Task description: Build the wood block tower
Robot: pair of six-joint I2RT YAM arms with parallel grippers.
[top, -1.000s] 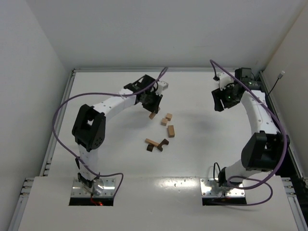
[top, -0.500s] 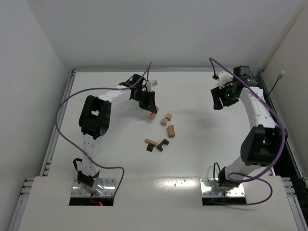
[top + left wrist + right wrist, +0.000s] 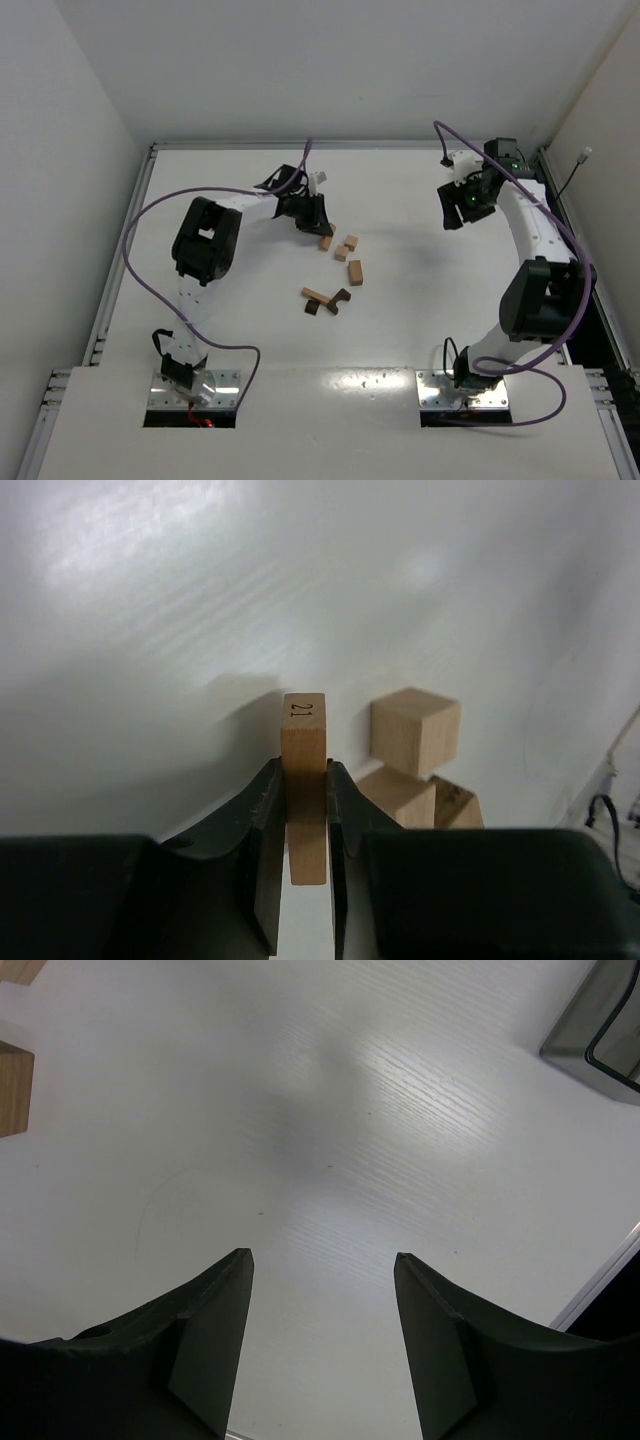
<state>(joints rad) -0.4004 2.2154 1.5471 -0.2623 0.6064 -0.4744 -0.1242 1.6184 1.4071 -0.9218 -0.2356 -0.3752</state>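
The wood blocks lie loose mid-table; no stacked tower shows. My left gripper (image 3: 320,226) (image 3: 302,765) is shut on a slim tan block (image 3: 304,735) (image 3: 326,241) marked "21", whose far end is low over the table. Just right of it sit two tan cubes (image 3: 415,730) (image 3: 346,248), with a darker block (image 3: 456,805) behind them. A tan rectangular block (image 3: 355,272), a tan plank (image 3: 316,295) and a dark brown arch (image 3: 340,298) lie nearer the bases. My right gripper (image 3: 455,213) (image 3: 320,1255) hangs open and empty at the far right.
A smoky-grey tray (image 3: 600,1020) shows at the top right corner of the right wrist view, and a tan block's edge (image 3: 14,1090) at its left. White walls close in the table, with a metal rail (image 3: 120,260) along its left side.
The left arm folded in and its wrist turned, carrying the held block slightly right toward the tan cubes. The right arm barely moved.
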